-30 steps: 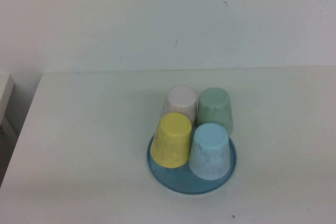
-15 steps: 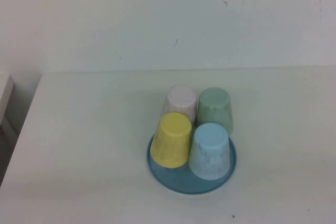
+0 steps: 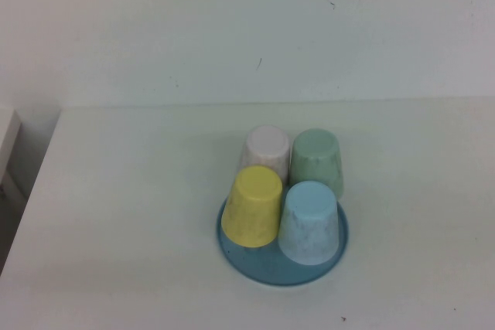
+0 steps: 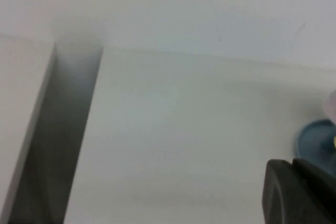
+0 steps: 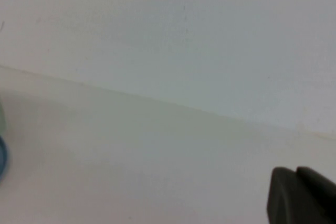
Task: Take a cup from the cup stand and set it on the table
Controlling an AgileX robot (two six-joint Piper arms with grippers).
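Tabletop (image 3: pixel 139 214) is plain white, wide open room on all sides of the cup stand (image 3: pixel 282 270) — bare surface to the stand's left, right and toward the back edge. Back edge meets a white wall (image 3: pixel 232 21) with a few faint dark scuff marks. Left edge of the tabletop drops into a dark gap, with a second white surface (image 3: pixel 6 133) just past it; the left wrist view shows the same gap.

Cup stand: one, round teal-blue dish, sits roughly mid-tabletop, nearer the front. Pegs hidden under the cups.

Cups: four, all upside down on the stand, packed close in a two-by-two cluster. The yellow cup (image 3: pixel 253 206) is front-left, tilted slightly outward over the dish rim, just beside the light blue cup (image 3: pixel 309 222) at front-right. Behind them the whitish-pink cup (image 3: pixel 266 150) at back-left, the pale green cup (image 3: pixel 316 160) at back-right. Nothing grips any of them.

Left gripper (image 4: pixel 302 192) — only a dark blurred part at the corner of the left wrist view, low over the tabletop, well apart from the stand whose blue rim shows at that picture's edge; its fingers are shut on nothing. Right gripper (image 5: pixel 302 195) — same, a dark part at the corner of the right wrist view, over bare tabletop, well apart from the stand; fingers are shut on nothing too. Neither arm shows in the high view.
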